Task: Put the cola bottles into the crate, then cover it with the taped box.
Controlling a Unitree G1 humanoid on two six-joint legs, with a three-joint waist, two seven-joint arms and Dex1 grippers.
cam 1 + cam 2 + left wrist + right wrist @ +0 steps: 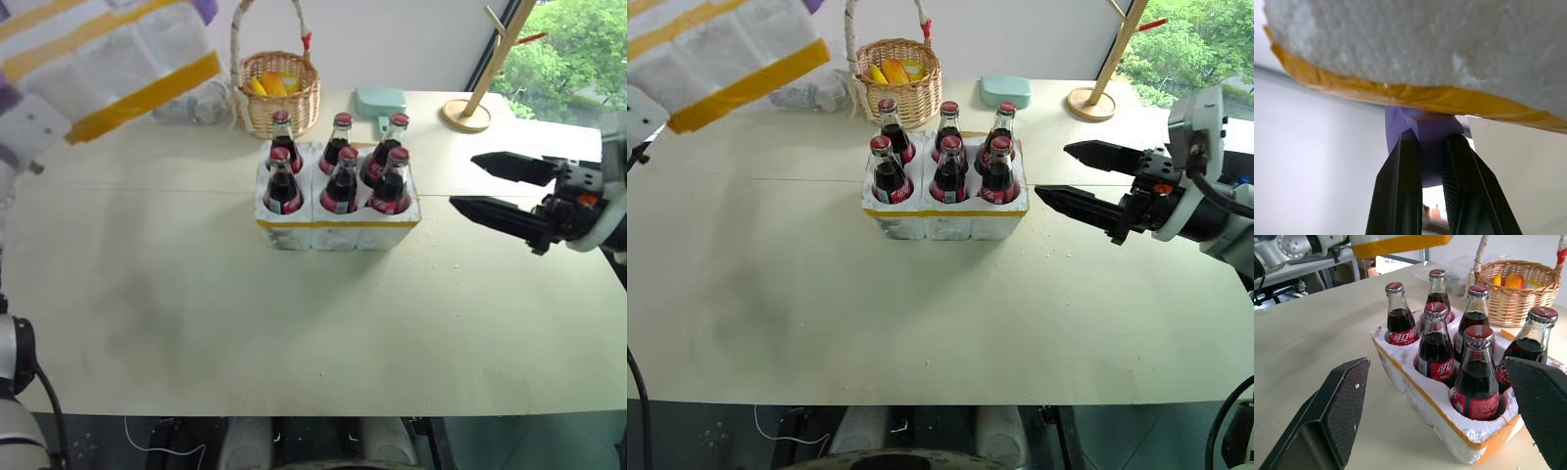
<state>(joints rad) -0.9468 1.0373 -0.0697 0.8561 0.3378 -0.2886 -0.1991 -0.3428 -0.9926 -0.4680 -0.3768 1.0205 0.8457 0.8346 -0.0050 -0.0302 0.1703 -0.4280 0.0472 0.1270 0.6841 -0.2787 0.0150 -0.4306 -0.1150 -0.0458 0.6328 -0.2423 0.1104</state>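
Up and to the left of the crate (338, 211), well clear of the table (196, 323): the taped box (98, 64), hanging tilted, white foam with yellow stripes. Left gripper (1427, 147) is clamped tight on a purple tab (1422, 129) sticking out from the box's edge; that pinch looks like the only hold on it.

Crate sits mid-table, all six wells filled; the cola bottles (1437, 350) stand upright in two rows of three, red caps up. Bottle stage looks done.

Right gripper (1083, 176) is level with the crate on its right side, apart from it, jaws spread wide, empty, pointing at the bottles.

Wicker basket (279, 93) stands just behind the crate's left end.

Key relation: the crate lies to the right of and below the box. The box's long side seems roughly parallel with the crate's long side, though the tilt makes this uncertain. Left arm carries; the right is nearer the crate, well placed to steady it.
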